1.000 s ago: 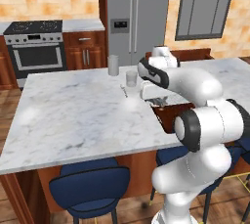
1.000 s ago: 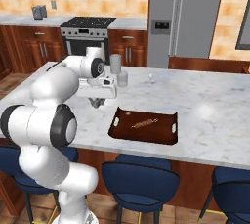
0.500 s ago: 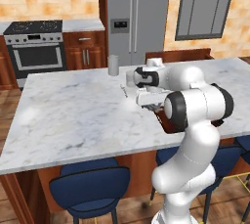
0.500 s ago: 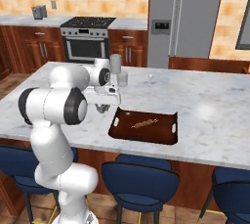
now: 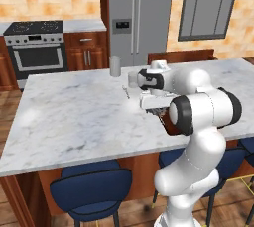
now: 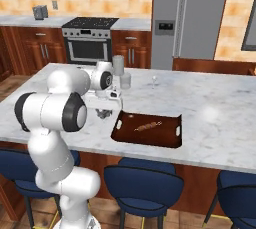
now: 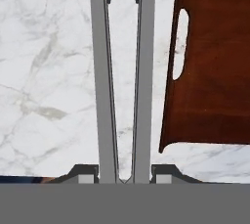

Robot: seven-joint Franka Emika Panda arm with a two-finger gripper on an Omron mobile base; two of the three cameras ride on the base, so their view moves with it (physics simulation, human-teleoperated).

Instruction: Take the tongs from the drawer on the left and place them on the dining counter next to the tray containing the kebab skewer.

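Observation:
Long grey metal tongs (image 7: 102, 71) run up the hand view, both thin arms held between the fingertips of my gripper (image 7: 124, 174), which is shut on them. They hang just above the white marble dining counter (image 5: 74, 117). The dark brown tray (image 7: 215, 71) lies close beside them, its handle slot facing the tongs. From the right base view, my gripper (image 6: 103, 113) sits low over the counter at the left end of the tray (image 6: 145, 140), and the kebab skewer (image 6: 147, 126) lies in that tray. The drawer is out of view.
Two grey cups (image 6: 118, 64) (image 6: 125, 80) and a tiny silvery utensil (image 6: 153, 79) stand behind the tray. Blue stools (image 6: 142, 180) line the counter's near side. A stove (image 5: 37, 47) and a fridge (image 5: 136, 18) stand against the back wall.
The arm has folded, its elbow swinging forward and up. The hand with the tongs has shifted closer to the tray's left end and lower over the counter.

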